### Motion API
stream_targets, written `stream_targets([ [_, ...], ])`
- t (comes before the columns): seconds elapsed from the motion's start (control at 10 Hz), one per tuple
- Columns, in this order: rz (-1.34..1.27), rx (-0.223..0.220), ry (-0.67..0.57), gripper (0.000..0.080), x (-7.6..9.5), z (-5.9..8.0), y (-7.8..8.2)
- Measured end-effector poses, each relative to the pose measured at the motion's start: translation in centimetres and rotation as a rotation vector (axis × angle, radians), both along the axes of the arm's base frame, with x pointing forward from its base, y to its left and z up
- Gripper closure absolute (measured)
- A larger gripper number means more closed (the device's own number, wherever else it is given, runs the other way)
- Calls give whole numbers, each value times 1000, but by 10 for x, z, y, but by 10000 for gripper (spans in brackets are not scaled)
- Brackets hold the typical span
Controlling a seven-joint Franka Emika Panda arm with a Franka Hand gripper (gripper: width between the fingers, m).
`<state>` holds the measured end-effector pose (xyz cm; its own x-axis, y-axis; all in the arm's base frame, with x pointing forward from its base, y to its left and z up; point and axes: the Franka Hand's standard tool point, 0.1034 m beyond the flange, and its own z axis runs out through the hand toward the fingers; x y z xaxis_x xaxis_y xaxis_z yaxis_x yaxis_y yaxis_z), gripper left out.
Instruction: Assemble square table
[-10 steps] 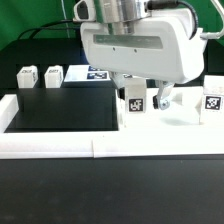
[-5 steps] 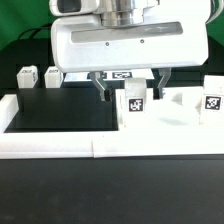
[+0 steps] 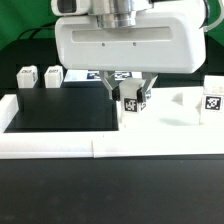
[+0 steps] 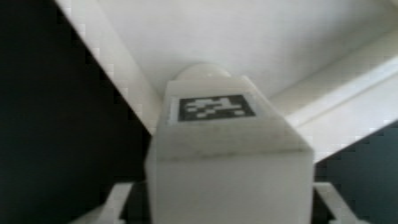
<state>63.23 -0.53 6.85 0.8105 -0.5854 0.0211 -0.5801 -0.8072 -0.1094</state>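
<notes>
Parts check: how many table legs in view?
4. Leftmost leg and neighbour leg at the exterior view's back left; third leg between the gripper fingers; fourth leg far right. Others might hide behind the gripper.

Leg [image 3: 213,99] partly beyond exterior view's right edge

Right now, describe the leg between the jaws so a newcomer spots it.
Find the big white gripper at the exterior view's top; directly beneath stands a small white tagged leg. Unlike the two legs at that view's far left and the lone leg at its right edge, it alone sits between the jaws.
</notes>
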Motion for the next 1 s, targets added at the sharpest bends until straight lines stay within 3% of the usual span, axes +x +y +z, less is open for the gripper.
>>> stream_targets([
  [0.2, -318, 32, 53, 510, -3, -1, -1],
  [0.5, -852, 134, 149, 509, -6, -2, -4],
  [0.6, -953, 155, 167, 509, -7, -2, -5],
  [0.8, -977, 154, 171, 509, -7, -2, -5],
  [0.9, -902, 142, 164, 419, -8, -2, -4],
  [1.0, -771, 115, 149, 281, -8, 0, -1],
])
